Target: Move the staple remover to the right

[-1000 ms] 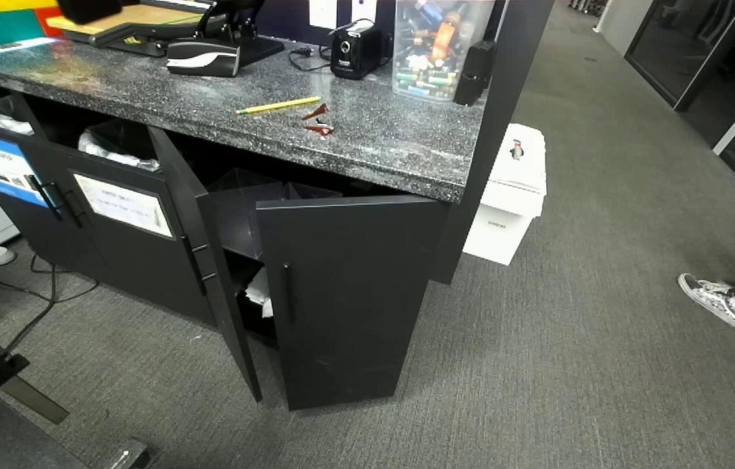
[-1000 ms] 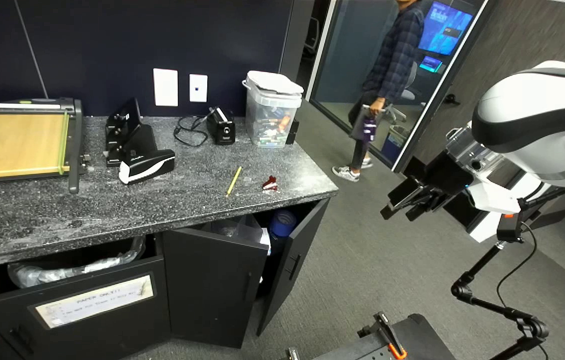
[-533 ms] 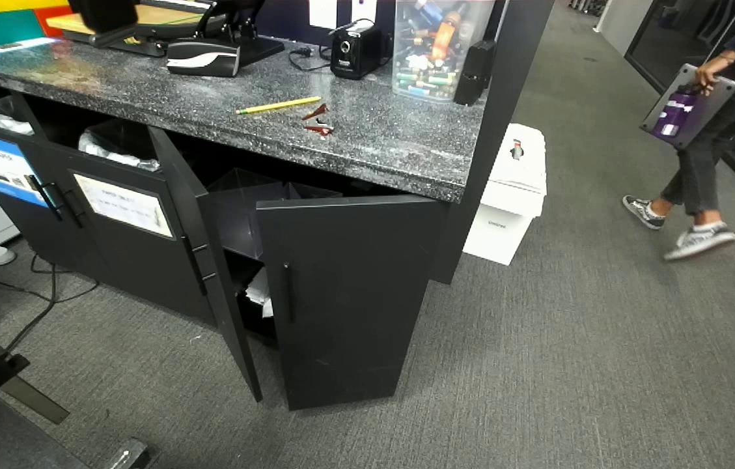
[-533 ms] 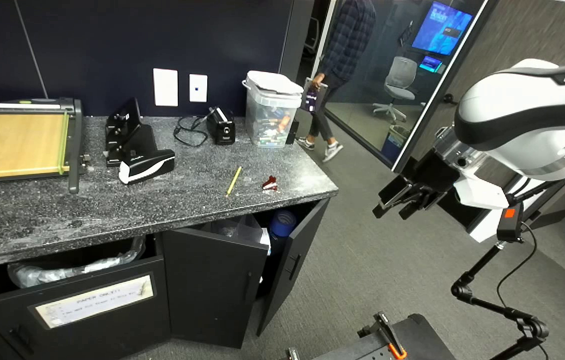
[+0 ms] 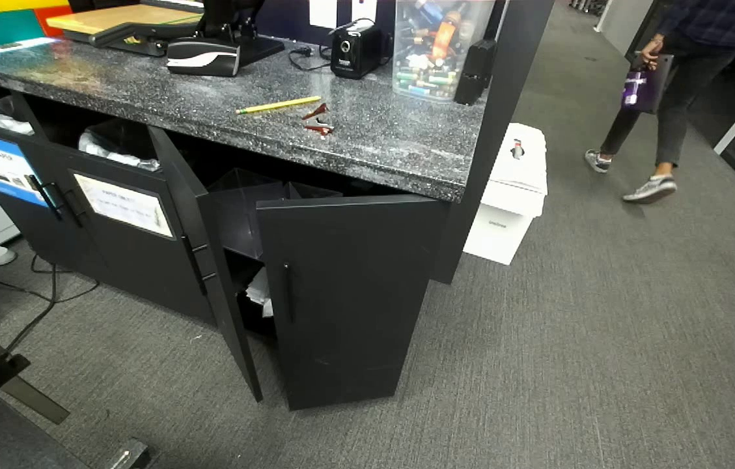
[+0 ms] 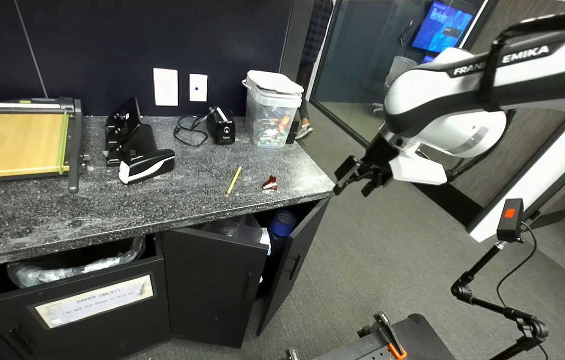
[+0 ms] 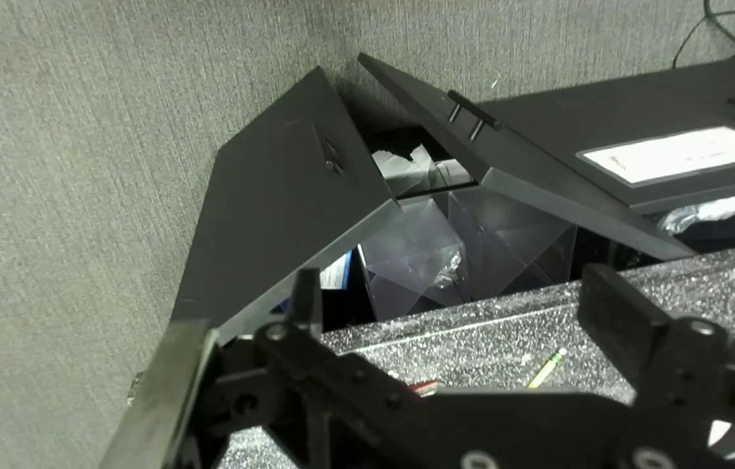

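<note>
The small dark red staple remover lies on the grey speckled counter (image 6: 187, 200) near its front edge, towards the end corner. It shows in both exterior views (image 5: 319, 129) (image 6: 269, 183). In the wrist view only a red sliver of the staple remover (image 7: 424, 387) shows above the gripper body; the rest is hidden. A thin yellow pencil (image 6: 233, 181) lies beside it. My gripper (image 6: 351, 191) hangs just off the counter's end, to the right of the staple remover in that exterior view. In the wrist view the gripper (image 7: 452, 293) is open, fingers wide apart with nothing held.
Two cabinet doors (image 6: 214, 285) (image 6: 292, 265) stand open below the counter. A clear bin of batteries (image 6: 272, 120), a black sharpener (image 6: 222, 127), a black-and-white stapler (image 6: 147, 166) and a paper cutter (image 6: 12, 142) stand on the counter. A person (image 5: 673, 117) walks on the floor.
The arm and gripper have moved left towards the counter's end in an exterior view. The person has walked further back. The staple remover and pencil have not moved.
</note>
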Robot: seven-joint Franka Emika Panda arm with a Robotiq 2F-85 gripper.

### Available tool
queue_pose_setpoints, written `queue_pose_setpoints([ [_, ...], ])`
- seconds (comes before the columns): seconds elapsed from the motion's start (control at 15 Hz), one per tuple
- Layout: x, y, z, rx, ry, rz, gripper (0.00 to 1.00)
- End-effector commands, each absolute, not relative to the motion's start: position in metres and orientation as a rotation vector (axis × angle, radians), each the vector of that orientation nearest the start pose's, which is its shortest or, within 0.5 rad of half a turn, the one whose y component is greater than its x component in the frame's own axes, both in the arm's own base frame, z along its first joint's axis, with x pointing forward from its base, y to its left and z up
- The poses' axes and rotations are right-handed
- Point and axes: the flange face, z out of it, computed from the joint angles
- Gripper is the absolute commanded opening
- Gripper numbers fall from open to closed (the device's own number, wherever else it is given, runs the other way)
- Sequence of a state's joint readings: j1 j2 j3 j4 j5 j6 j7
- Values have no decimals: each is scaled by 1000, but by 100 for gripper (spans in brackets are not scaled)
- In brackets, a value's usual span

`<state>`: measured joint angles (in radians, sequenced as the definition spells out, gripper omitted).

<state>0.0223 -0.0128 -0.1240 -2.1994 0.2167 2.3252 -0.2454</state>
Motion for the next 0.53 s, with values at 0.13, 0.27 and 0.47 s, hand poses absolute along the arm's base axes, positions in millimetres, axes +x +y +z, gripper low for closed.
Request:
queue_pose_setpoints([
  [0.13,638,-17,374,-2970,190,-319,100],
  [0.27,664,-5,357,-2954,299,-304,100],
  [0.47,697,11,327,-2921,507,-280,100],
])
